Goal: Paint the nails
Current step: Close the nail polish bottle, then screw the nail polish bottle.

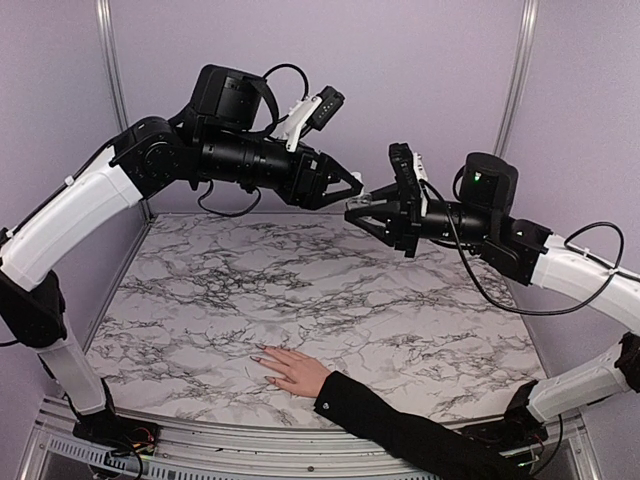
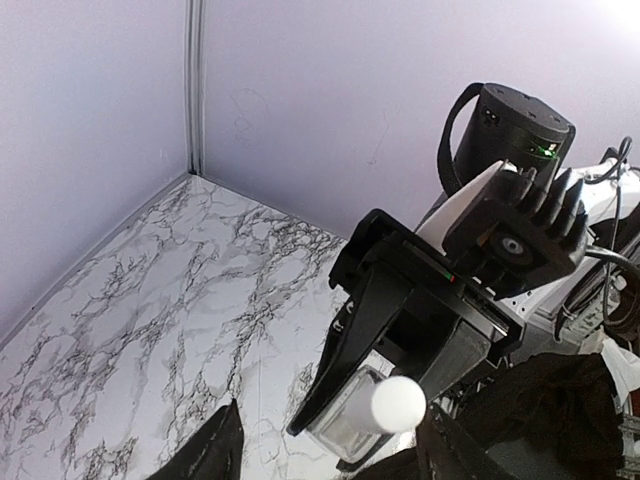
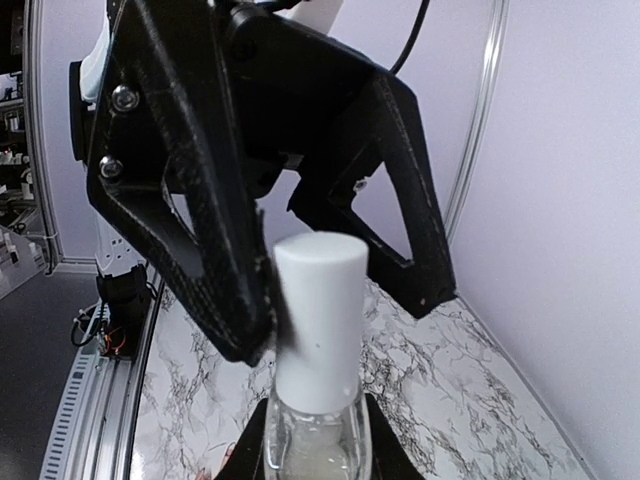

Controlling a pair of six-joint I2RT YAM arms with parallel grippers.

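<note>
Found left gripper (image 1: 352,190) open astride white cap (image 3: 318,320), right gripper (image 1: 356,213) clamped on glass bottle (image 3: 312,442). Judged light, slick, breakable; pinch cap's sides.

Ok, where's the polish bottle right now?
In mid-air above the table's far centre in the top view: the polish bottle is clamped in the right jaws, its white cap between the left jaws, which stand open.
</note>
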